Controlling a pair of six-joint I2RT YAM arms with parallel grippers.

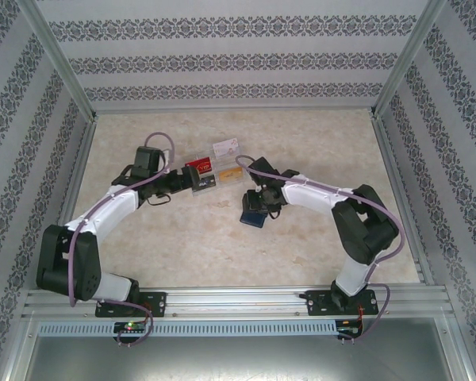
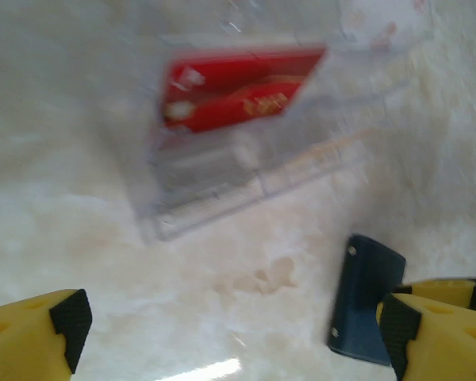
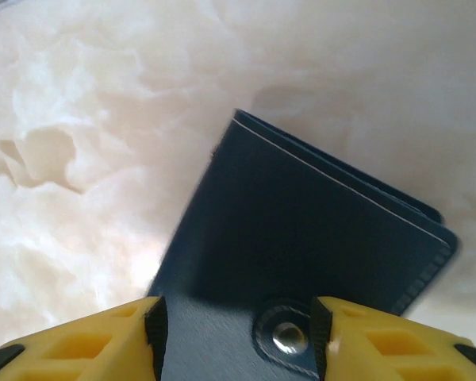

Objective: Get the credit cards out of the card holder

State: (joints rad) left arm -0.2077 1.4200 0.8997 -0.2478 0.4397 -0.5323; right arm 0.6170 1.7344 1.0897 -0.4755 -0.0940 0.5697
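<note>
Clamps right fingers (image 3: 131, 343) on holder (image 3: 301, 222), mid-frame in top view. Holds left fingers (image 2: 63, 327) wide, empty, facing red card (image 2: 238, 95) in sleeve (image 2: 222, 178), upper centre, long axis crosswise; nearer left arm.

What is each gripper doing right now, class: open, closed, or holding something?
Left gripper: open, holding nothing.
Right gripper: closed on the navy card holder.

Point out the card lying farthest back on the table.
The white card, pale with small red print, at the rear of the group. The red card lies in front of it, closer to the arms.
</note>
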